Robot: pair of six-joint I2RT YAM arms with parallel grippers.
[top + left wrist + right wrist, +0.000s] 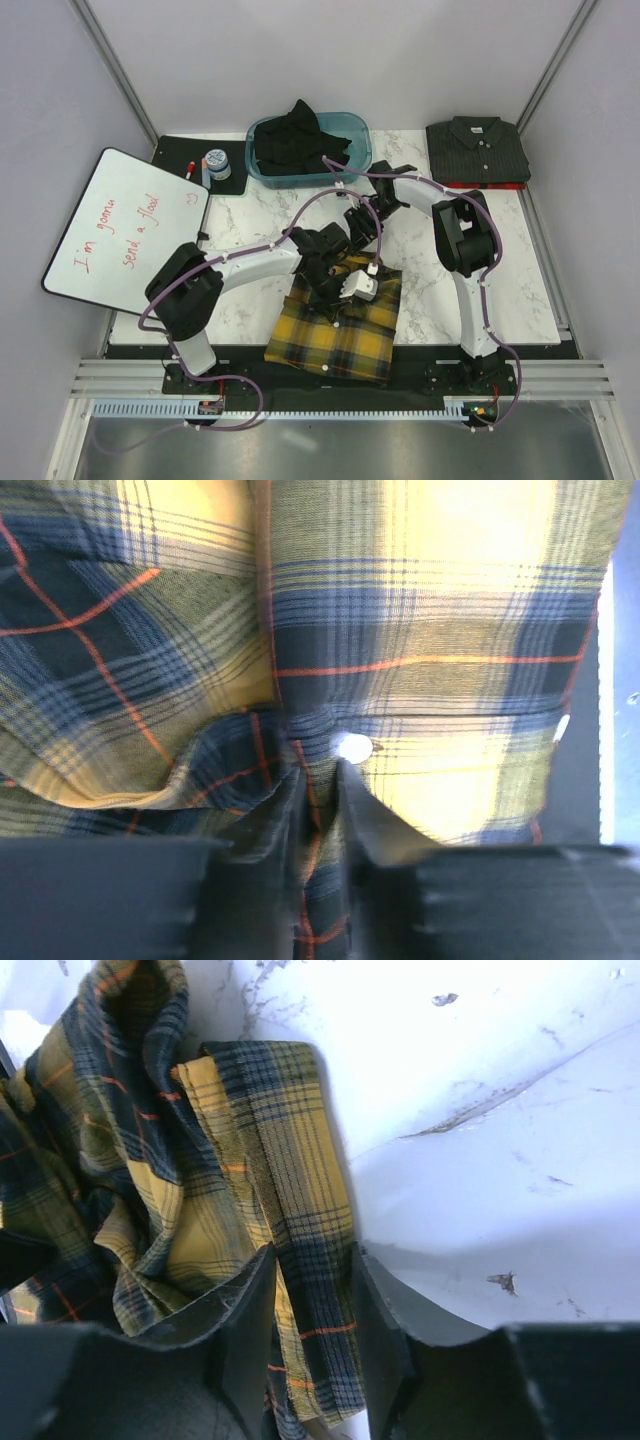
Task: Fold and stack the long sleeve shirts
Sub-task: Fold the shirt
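Observation:
The yellow-and-black plaid shirt (335, 330) lies partly folded at the table's near edge, its front hanging over the black rail. My left gripper (342, 288) is down on its upper part. In the left wrist view it (318, 770) is shut on a fold of the plaid shirt (450, 600) beside a pale button (353, 747). My right gripper (358, 232) is just behind, and in its wrist view it (312, 1255) is closing on a strip of the plaid shirt (290, 1160) over the marble. The dark charcoal shirt (478, 150) lies folded at the back right. The black shirt (298, 138) is heaped in a bin.
The teal bin (358, 128) stands at the back middle. A black mat (175, 152) at the back left holds a small jar (217, 164) and a marker (190, 168). A whiteboard (125, 225) with red writing leans over the left edge. Walls close in on three sides.

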